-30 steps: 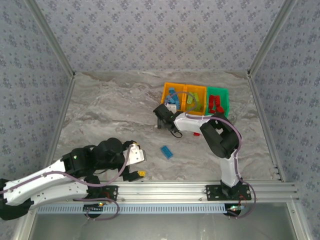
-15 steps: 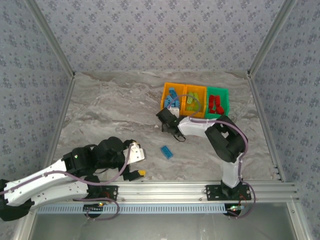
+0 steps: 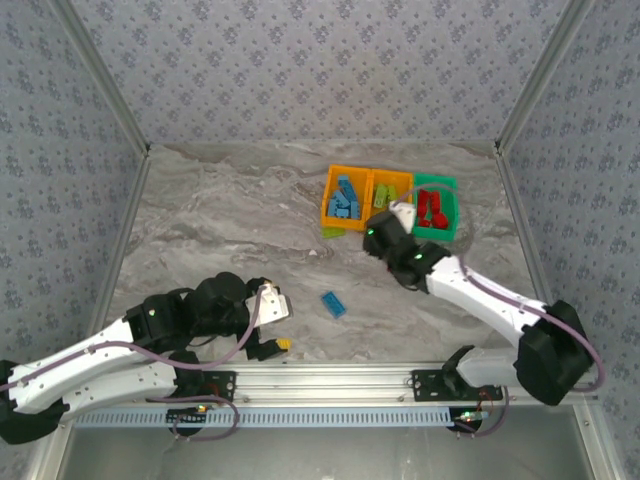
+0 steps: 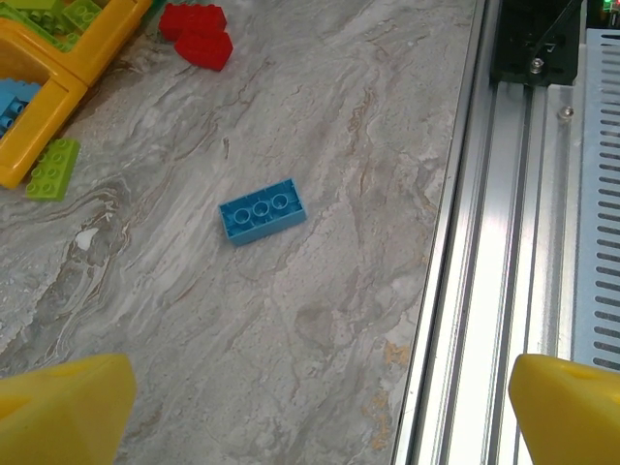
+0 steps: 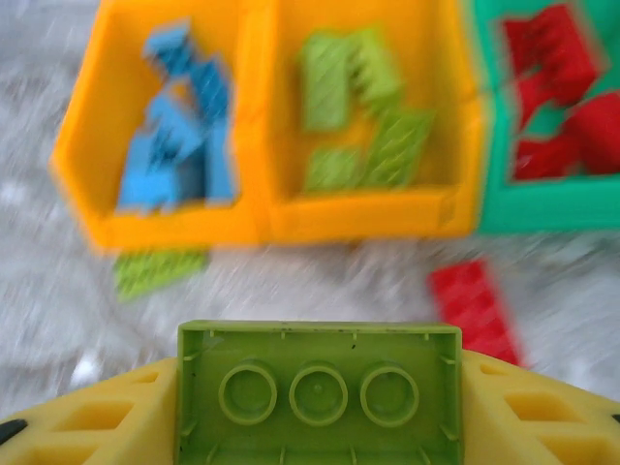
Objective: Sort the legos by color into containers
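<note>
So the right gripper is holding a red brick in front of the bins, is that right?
Not quite. The right gripper is holding a lime green brick, not a red one. The right wrist view shows it clamped between the yellow fingers, in front of the bins.

Right tool (image 5: 320,412) clamps green lego (image 5: 318,373); bins (image 5: 262,225) ahead.

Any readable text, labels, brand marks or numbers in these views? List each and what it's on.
None can be read.
The bins show no legible print, though the right wrist view is blurred there.
The studs on the blue brick are too small to show any mark.
The green brick held in the right end effector shows a plain underside.
</note>
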